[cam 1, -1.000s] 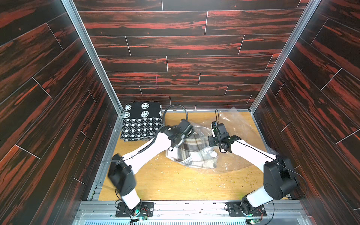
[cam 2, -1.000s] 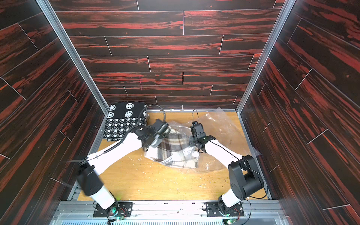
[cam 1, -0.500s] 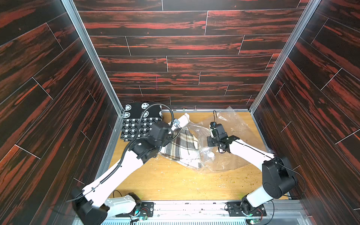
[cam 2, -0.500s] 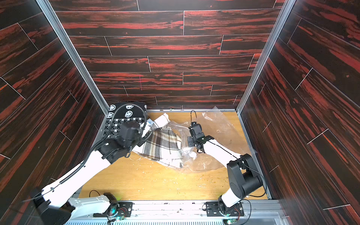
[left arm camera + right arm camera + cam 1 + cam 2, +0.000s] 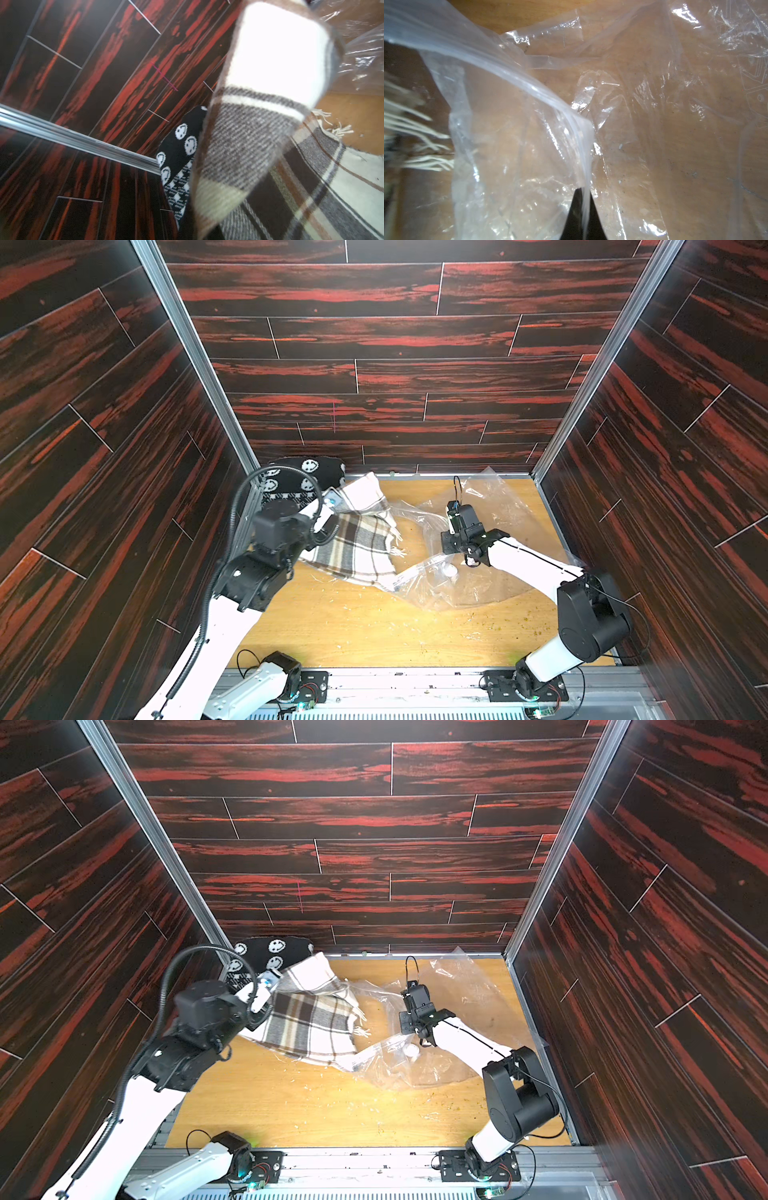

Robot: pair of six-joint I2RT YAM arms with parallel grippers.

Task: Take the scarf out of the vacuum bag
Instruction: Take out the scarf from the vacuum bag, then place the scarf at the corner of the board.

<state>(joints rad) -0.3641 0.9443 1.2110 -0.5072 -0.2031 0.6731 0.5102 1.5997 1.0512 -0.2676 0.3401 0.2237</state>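
Left gripper (image 5: 332, 504) clenches the plaid scarf (image 5: 357, 547), nine o'clock of the vacuum bag (image 5: 490, 506). Right gripper (image 5: 582, 191) pinches its zip edge (image 5: 529, 87).

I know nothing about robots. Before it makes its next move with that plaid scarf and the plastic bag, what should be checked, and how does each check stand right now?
1. Left gripper shut on the scarf: ok, one end is lifted.
2. Right gripper pinching the vacuum bag at its zip edge: ok.
3. Scarf wholly out of the bag: cannot tell; most is out, but its near corner lies at the bag's mouth.
4. Fringe free of the plastic: ok, it lies outside the bag.
5. Room behind the lifted end: cannot tell; the black smiley cloth lies close by in the far corner.
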